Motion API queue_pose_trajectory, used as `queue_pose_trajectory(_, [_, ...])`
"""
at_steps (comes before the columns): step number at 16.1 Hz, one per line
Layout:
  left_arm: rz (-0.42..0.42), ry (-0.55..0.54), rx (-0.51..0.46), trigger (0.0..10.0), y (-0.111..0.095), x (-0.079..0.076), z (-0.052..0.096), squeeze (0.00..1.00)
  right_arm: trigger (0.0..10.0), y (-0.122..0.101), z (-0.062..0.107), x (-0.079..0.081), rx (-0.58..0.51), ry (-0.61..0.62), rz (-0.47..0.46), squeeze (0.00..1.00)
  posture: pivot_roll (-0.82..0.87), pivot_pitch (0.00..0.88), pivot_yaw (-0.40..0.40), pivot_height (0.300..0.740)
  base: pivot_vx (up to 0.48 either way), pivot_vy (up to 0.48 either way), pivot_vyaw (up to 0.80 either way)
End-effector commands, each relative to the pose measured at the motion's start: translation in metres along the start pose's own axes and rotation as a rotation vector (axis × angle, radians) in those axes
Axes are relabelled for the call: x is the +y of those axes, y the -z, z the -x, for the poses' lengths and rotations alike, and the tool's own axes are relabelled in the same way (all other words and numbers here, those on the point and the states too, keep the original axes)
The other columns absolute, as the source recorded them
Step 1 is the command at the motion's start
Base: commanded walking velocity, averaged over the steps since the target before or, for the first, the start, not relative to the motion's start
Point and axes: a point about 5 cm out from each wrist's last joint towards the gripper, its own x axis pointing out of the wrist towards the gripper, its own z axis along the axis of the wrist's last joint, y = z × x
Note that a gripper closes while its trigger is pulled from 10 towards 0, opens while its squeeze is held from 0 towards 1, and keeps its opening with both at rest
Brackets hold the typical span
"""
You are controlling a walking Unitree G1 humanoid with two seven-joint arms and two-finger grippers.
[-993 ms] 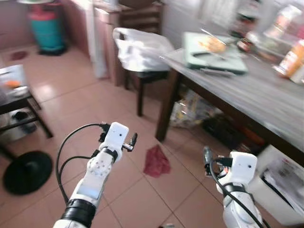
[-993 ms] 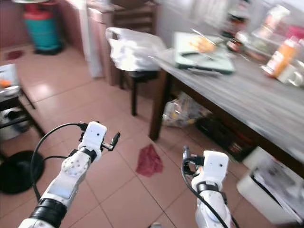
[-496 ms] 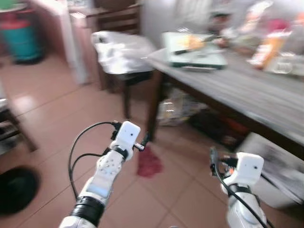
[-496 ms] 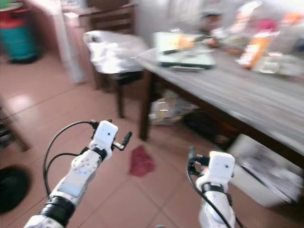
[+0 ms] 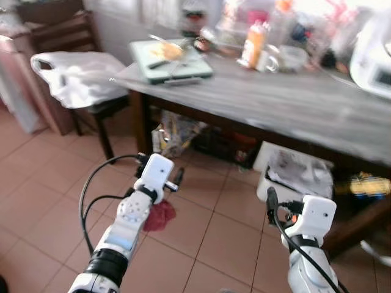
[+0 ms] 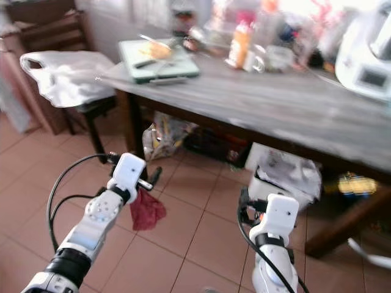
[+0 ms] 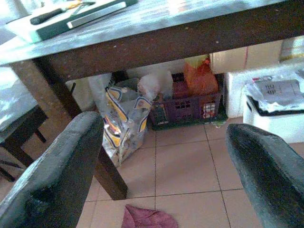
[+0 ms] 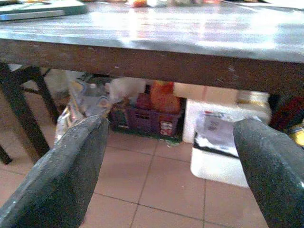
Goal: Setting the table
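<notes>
Before the long grey-topped surface (image 5: 293,104) both arms are raised over the tiled floor (image 5: 226,226), short of its near edge and about level with its top. The left gripper (image 7: 161,156) has its two black fingers (image 7: 57,171) spread wide apart with nothing between them, and they look in under the surface toward its dark corner leg (image 7: 71,123). The right gripper (image 8: 166,161) is likewise spread, its fingers (image 8: 66,171) holding nothing and facing the space beneath the surface.

On the surface, at its far left end, lies a pale green tray (image 5: 171,58) carrying some food and a dark-handled utensil, though blur keeps the details from being told. Further along the back of the surface stand an orange bottle (image 5: 253,44), a mug (image 5: 267,60) just beside it and a glass bowl (image 5: 293,56), with a white appliance (image 5: 376,55) at the far right end.

Under the surface sit a printed plastic bag (image 7: 121,118) by the corner leg, a purple crate (image 7: 190,102) behind it, and a white bin (image 5: 296,177) with papers on top. A red cloth (image 5: 160,215) lies on the floor in front of the corner leg, close below the left gripper. To the left of the surface, a chair (image 5: 101,110) carries a white plastic bag (image 5: 76,76).
</notes>
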Motion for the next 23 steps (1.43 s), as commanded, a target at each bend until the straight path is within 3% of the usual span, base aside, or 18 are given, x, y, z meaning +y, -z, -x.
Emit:
queue_pose_trajectory(1, [0.000,0.020,-0.022,10.0,-0.0058,-0.0081,-0.0045,0.00,10.0,-0.0018,-0.0010,-0.0060,-0.002,0.019,0.012,0.00,0.05,0.063,-0.042,0.714,0.000,0.000,-0.76])
queue_pose_trajectory(3, [-0.009,-0.005,-0.074,10.0,-0.0103,-0.0099,-0.0036,0.00,10.0,-0.0006,0.0012,-0.0088,-0.001,0.034,0.010,0.00,0.04,0.063,-0.038,0.714,0.000,0.000,-0.76])
queue_pose_trajectory(8, [-0.074,-0.034,-0.096,10.0,-0.0093,-0.0087,-0.0023,0.00,10.0,-0.0004,0.0015,-0.0071,-0.011,0.038,0.010,0.00,0.04,0.058,-0.026,0.714,0.000,0.000,-0.70])
queue_pose_trajectory(18, [-0.077,-0.004,-0.081,10.0,-0.0109,-0.0088,-0.0066,0.00,10.0,-0.0048,-0.0009,-0.0100,-0.021,0.053,0.001,0.00,0.04,0.066,-0.015,0.714,0.000,0.000,0.00])
queue_pose_trajectory(23, [-0.086,0.007,-0.080,10.0,-0.0117,-0.0080,-0.0079,0.00,10.0,-0.0042,-0.0029,-0.0104,-0.016,0.053,0.013,0.00,0.04,0.064,-0.014,0.714,0.000,0.000,-0.72])
